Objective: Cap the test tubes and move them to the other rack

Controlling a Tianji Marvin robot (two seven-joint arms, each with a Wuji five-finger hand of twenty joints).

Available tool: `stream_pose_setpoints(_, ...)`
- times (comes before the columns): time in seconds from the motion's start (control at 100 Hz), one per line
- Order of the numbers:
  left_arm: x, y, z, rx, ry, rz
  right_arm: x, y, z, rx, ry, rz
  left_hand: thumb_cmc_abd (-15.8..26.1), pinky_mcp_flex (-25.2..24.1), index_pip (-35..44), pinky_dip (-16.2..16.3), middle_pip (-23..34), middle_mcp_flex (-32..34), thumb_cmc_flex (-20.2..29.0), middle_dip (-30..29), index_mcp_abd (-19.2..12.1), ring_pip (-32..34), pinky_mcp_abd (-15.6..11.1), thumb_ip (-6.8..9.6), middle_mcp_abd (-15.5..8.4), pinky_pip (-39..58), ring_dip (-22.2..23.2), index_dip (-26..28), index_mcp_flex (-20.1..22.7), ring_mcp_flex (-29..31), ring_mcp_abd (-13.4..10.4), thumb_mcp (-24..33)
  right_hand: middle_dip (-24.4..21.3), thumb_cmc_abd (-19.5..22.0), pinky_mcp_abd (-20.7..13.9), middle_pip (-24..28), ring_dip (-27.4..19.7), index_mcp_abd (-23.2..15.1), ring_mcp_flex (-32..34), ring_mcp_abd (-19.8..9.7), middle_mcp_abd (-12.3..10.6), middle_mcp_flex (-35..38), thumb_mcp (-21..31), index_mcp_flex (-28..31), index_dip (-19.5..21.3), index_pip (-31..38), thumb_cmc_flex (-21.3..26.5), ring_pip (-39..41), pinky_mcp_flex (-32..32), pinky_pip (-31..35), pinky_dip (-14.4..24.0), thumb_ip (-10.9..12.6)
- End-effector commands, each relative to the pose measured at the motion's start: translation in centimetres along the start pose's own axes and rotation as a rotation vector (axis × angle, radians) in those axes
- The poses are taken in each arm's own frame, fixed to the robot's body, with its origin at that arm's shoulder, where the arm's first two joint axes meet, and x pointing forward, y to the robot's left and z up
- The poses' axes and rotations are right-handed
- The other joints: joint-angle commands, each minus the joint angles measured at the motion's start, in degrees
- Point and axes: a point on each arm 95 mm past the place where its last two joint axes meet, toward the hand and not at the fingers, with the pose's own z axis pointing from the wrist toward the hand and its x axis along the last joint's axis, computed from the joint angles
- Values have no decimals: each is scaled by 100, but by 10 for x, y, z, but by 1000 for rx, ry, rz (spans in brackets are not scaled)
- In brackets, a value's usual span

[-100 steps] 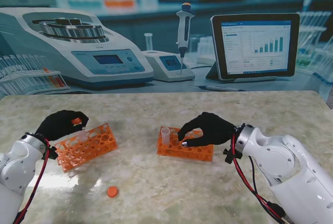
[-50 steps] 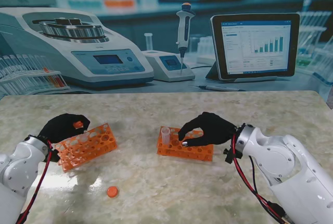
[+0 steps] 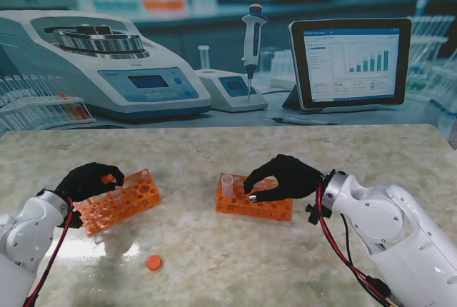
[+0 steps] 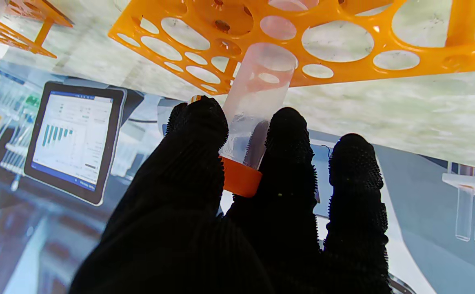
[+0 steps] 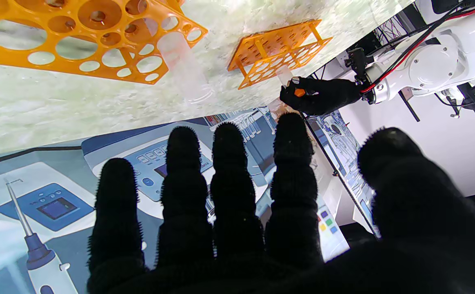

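My left hand (image 3: 89,180) is opening around a clear test tube (image 4: 258,102) with an orange cap (image 4: 241,179). The tube's lower end meets a hole of the left orange rack (image 3: 121,201), which stands tilted. In the left wrist view the tube sits between thumb and fingers (image 4: 286,134) above the rack (image 4: 343,69). My right hand (image 3: 285,177) arches over the right orange rack (image 3: 260,207), fingers apart, holding nothing. An uncapped tube (image 3: 227,184) stands in that rack's left end, also seen as the tube (image 5: 184,69) in the rack (image 5: 78,41).
A loose orange cap (image 3: 153,263) lies on the marble table (image 3: 214,250) near me, between the racks. The lab backdrop with a centrifuge (image 3: 107,64), pipette (image 3: 251,43) and tablet (image 3: 350,61) rises behind the table's far edge.
My left hand has come down and slightly nearer to me, lowering the capped tube toward the left rack. The right hand and its rack have not moved.
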Motion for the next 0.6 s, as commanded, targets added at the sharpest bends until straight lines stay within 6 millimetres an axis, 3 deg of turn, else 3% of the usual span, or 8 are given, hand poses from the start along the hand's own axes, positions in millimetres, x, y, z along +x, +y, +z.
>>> stream_pose_setpoints(0.0,2,2,-2,-20,4,7,0,-4,0,8,-1,7,602,-232,-237,71,-350,395,929,-39,97,-356,161,711,-695,-243,100,-346,209,-309,-97,128,66,220,131,-41,-67,-39,-94,-72,-172,-73,-86,-13,34,33,-119,-44,-113,-43,-72,135)
stream_pose_setpoints(0.09,3,2,-3,-30,5,14,1,-4,0,8,-1,6,715,-554,-378,-255,-418,103,726,-549,-53,-931,302,941,-705,-837,-261,-598,81,-528,-56,-423,66,219,124,-39,-67,-39,-91,-66,-172,-70,-86,-8,34,34,-117,-43,-110,-42,-71,135)
stream_pose_setpoints(0.21,2,2,-4,-39,-1,27,1,-4,-1,7,0,6,646,-1012,-612,-798,-218,-435,446,-1607,-152,-1766,472,931,-725,-1633,-1430,-830,-69,-936,67,-585,66,217,130,-39,-68,-50,-98,-61,-161,-70,-88,-10,34,33,-119,-46,-113,-45,-72,134)
stream_pose_setpoints(0.28,2,2,-5,-44,-6,33,1,-4,-1,7,0,6,656,-1264,-808,-1028,-207,-686,300,-2857,-151,-2324,531,928,-745,-2007,-1908,-964,-146,-1221,176,-721,65,216,121,-42,-68,-46,-97,-60,-168,-76,-89,-10,35,33,-124,-45,-113,-45,-72,134)
stream_pose_setpoints(0.45,2,3,-6,-56,-15,44,0,-4,-1,7,0,8,680,-1629,-1153,-1003,-342,-853,-82,-3238,-167,-2912,434,887,-776,-2193,-2212,-1139,-256,-1662,356,-900,65,220,127,-41,-67,-44,-103,-53,-169,-76,-93,-14,35,32,-129,-46,-120,-49,-73,134)
stream_pose_setpoints(0.51,2,3,-7,-64,-21,60,0,-5,-1,6,0,10,694,-1765,-1293,-1048,-437,-874,-155,-3408,-163,-3263,446,881,-763,-2415,-2522,-1199,-262,-1756,439,-921,65,216,126,-41,-65,-53,-100,-58,-167,-78,-95,-5,37,36,-131,-43,-117,-48,-72,134)
stream_pose_setpoints(0.59,1,2,-8,-67,-23,71,0,-4,-2,6,1,9,695,-1982,-1441,-1415,-563,-918,-222,-3652,-181,-3747,551,872,-754,-3129,-3175,-1261,-254,-1864,573,-941,64,215,123,-45,-66,-50,-105,-57,-163,-87,-94,-10,36,34,-131,-46,-122,-51,-72,134)
